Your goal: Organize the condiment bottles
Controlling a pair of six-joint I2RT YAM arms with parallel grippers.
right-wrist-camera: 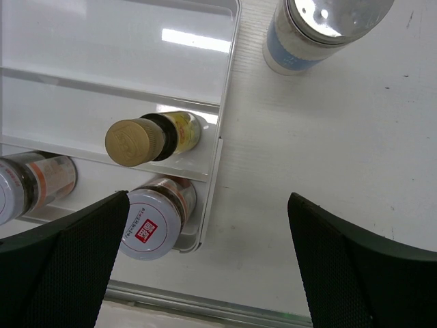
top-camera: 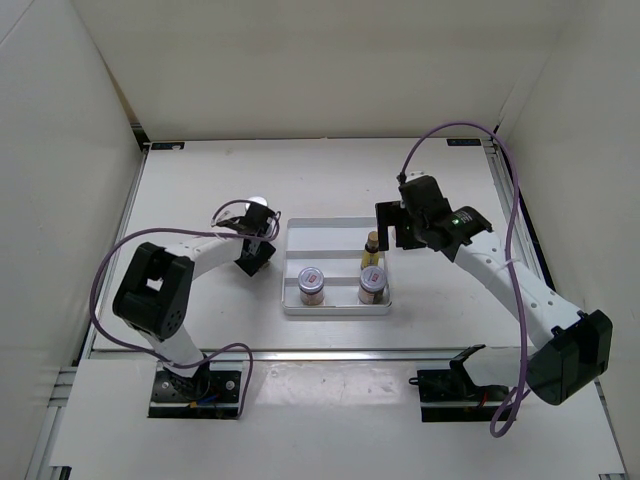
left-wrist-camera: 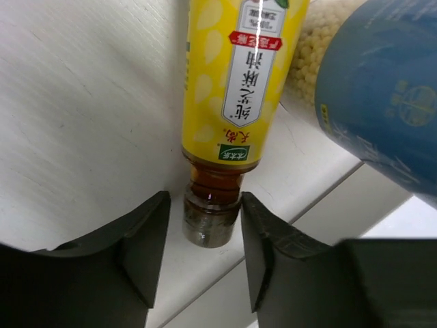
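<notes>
Here, a yellow bottle [left-wrist-camera: 235, 82] is straddled beside the tray [top-camera: 335, 232].
At the tray's 9 o'clock its dark cap [left-wrist-camera: 210, 220] is flanked, unclamped, by the part-open left claw [left-wrist-camera: 205, 201]; the right claw [right-wrist-camera: 208, 197] is held wide and empty at 2 o'clock; two jars [top-camera: 312, 283] are stood inside.

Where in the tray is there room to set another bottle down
In the tray, the back row is bare end to end. The middle row is free left of the yellow bottle. The front row is free between a left jar and a right jar.
</notes>
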